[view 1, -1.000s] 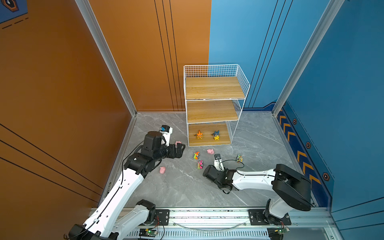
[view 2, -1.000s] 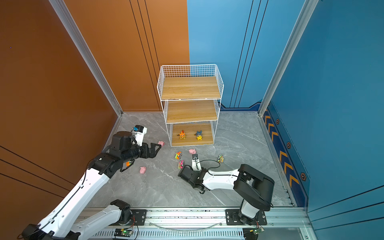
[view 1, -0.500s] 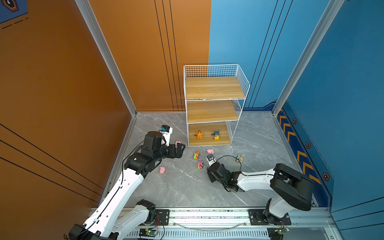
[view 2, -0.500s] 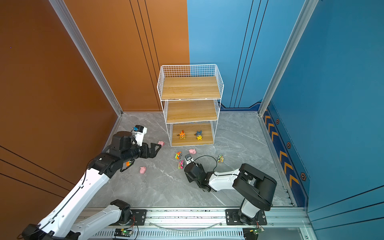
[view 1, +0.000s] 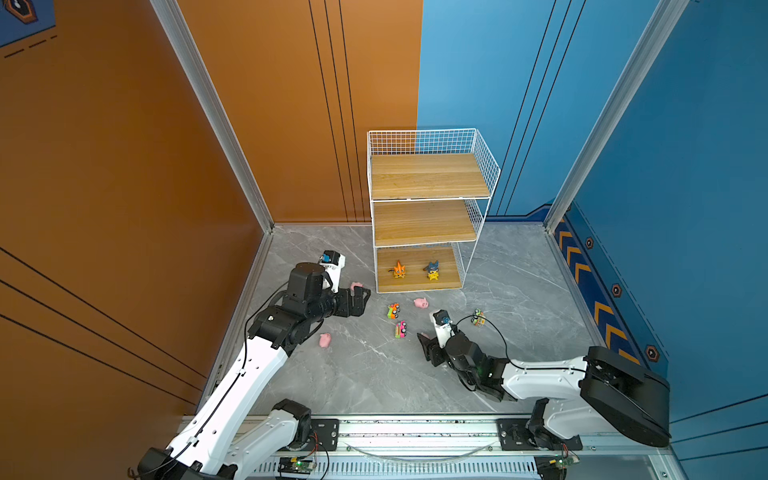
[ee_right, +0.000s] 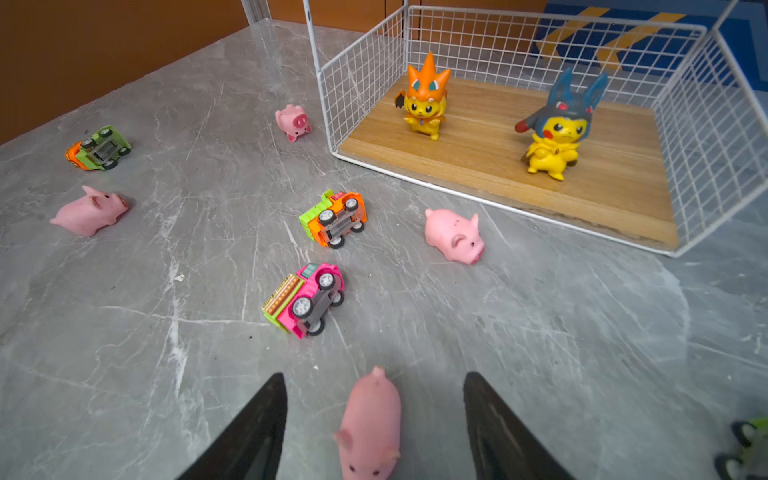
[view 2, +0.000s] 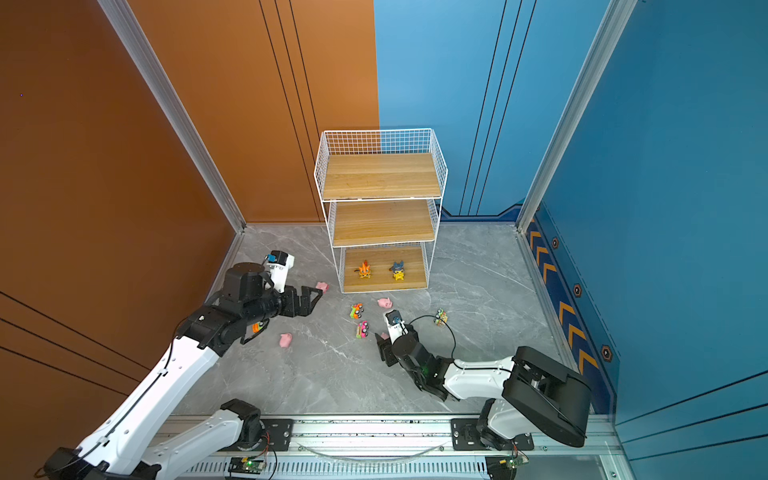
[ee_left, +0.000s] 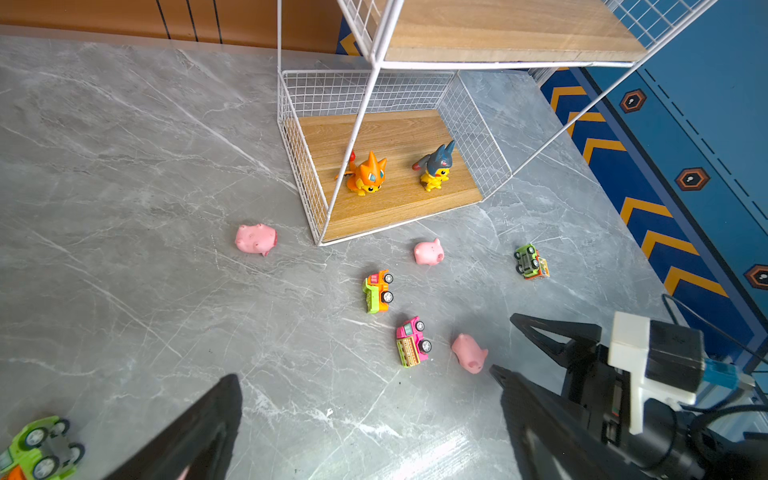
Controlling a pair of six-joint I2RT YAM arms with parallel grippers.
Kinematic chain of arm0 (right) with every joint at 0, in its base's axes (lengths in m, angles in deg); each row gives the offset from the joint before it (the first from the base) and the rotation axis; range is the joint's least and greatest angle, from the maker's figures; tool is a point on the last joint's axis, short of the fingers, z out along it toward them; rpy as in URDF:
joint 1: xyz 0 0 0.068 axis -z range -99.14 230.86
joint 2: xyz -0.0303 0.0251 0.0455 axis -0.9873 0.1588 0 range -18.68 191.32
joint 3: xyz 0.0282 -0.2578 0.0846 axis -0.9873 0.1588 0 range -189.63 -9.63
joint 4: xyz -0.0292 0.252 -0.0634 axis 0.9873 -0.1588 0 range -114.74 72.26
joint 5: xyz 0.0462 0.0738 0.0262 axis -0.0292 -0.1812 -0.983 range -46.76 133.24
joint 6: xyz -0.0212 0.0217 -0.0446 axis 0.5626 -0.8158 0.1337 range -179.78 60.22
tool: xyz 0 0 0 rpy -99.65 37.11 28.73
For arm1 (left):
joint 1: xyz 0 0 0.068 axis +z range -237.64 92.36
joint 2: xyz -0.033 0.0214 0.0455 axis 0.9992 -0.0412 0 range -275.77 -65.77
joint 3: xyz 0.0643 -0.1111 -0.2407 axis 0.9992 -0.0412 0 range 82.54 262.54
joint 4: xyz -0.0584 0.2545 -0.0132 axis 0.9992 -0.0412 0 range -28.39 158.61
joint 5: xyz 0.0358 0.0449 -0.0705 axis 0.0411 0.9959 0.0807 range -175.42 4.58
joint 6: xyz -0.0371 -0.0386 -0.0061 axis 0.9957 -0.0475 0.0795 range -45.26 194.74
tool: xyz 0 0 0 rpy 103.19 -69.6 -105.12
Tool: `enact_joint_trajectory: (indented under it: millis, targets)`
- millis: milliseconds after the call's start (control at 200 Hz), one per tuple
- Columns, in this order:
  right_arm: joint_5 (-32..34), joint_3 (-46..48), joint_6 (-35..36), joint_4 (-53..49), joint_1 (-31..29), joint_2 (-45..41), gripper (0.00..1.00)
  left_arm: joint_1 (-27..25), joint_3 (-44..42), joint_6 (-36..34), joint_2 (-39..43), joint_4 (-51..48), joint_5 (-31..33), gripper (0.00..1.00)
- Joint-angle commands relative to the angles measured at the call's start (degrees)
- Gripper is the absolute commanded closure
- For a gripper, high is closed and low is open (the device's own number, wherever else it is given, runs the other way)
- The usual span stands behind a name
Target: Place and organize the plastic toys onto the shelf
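Observation:
My right gripper is open and low over the floor. A pink pig lies between its fingers, touching neither; in a top view this pig peeks out by the gripper. Three more pigs lie on the floor. An orange-green car, a pink car and a green car lie tipped over. My left gripper hangs open and empty above the floor, near the pig beside the shelf.
An orange flame-topped figure and a blue-and-yellow figure stand on the shelf's bottom board; both upper boards are bare. Another small green car lies right of my right wrist. Walls enclose the grey floor on three sides.
My right gripper's jaws have spread wider and its wrist has shifted slightly to the right. The left arm has stayed where it was.

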Motion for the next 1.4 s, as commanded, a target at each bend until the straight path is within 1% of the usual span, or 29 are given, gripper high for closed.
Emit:
enact_joint_trajectory:
  millis: [0,175,295,385,460,691,1111,1396]
  targets:
    - [4.7,3.0,-2.4,11.0,-2.0,1.3,0.32,-0.4,-0.8,-1.4,0.0,0.4,0.7,0.02]
    - [5.8,5.2,-2.7,23.2,-3.6,9.2,0.33,-0.4,-0.7,-1.3,-0.1,0.4,0.4,0.02]
    - [7.2,5.2,-3.1,28.3,-4.1,14.5,0.34,-0.4,-0.7,-1.3,0.0,0.5,0.4,0.02]
    - [7.7,5.2,-3.3,31.0,-4.0,16.8,0.36,-0.4,-0.7,-1.3,0.0,0.4,0.4,0.02]
    - [8.1,4.8,-3.8,30.7,-3.6,17.8,0.37,-0.4,-0.7,-1.3,0.1,0.4,0.5,0.02]
    - [5.9,4.2,-4.8,33.0,-1.9,22.1,0.41,-0.4,-0.6,-1.3,0.0,0.5,0.4,0.02]
    - [4.4,1.8,-4.9,29.2,-1.5,23.7,0.41,-0.4,-0.5,-1.3,0.4,0.5,0.4,0.02]
    - [5.6,2.1,-5.7,27.7,-2.8,23.7,0.4,-0.4,-0.6,-1.4,0.7,0.4,0.4,0.02]
